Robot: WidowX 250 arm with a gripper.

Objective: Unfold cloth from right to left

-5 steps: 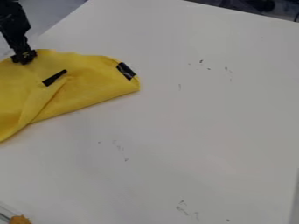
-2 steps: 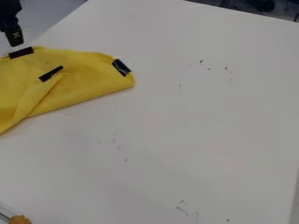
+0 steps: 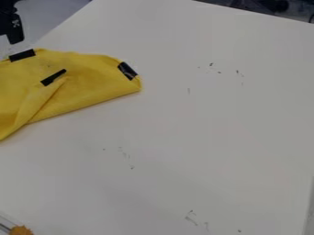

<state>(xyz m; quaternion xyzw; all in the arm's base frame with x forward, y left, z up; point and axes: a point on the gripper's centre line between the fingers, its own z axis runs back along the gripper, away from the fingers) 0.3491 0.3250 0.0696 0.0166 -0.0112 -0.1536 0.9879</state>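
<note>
Unfolding: between grips, I'd judge – a slanting fold (image 3: 40, 104) crosses the cloth (image 3: 89, 78), so perhaps part done.
Cloth: lying at the table's (image 3: 184, 128) left edge.
Hand (image 3: 14, 33): above that edge, near the cloth but not touching it – apart or together, I cannot tell.
Next: probably pinch one layer, then draw it left.

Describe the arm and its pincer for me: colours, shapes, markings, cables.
The arm is black. The pincer is black too, blocky and angular, with a small pale mark on its side. I can make out no cables on the part in view.
</note>
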